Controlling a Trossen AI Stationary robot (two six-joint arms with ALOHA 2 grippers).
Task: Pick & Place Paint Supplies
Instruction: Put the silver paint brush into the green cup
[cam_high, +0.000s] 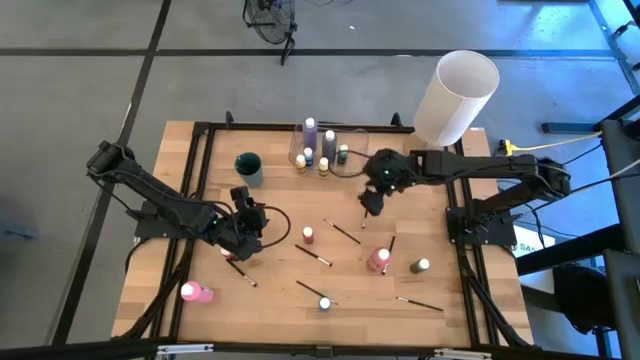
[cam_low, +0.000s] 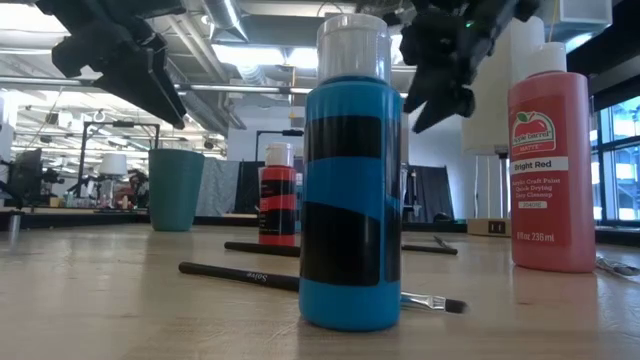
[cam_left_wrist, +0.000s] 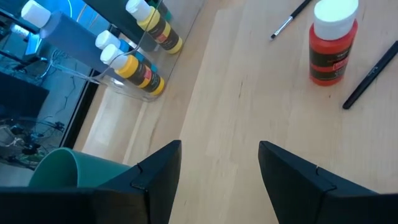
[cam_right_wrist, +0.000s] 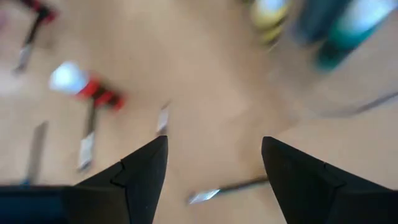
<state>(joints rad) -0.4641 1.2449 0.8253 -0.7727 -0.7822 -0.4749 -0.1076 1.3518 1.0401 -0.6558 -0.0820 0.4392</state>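
Paint bottles stand loose on the wooden table: a red one (cam_high: 308, 235), a large pink-red one (cam_high: 378, 260), a green one (cam_high: 421, 266), a pink one (cam_high: 196, 292) lying down, and a blue one (cam_high: 325, 303). Thin dark brushes (cam_high: 345, 233) lie flat among them. Several more bottles stand in the clear container (cam_high: 322, 148) at the far middle. My left gripper (cam_high: 245, 228) hangs open above the table's left-centre, with the red bottle (cam_left_wrist: 334, 43) ahead of it. My right gripper (cam_high: 372, 202) hangs open in the air just near of the container, above a brush (cam_right_wrist: 230, 186).
A teal cup (cam_high: 248, 167) stands left of the container, and a large white cylinder (cam_high: 455, 95) stands at the far right corner. A black frame runs along the table's edges (cam_high: 205, 128). Bare wood (cam_high: 290, 195) lies between the two grippers.
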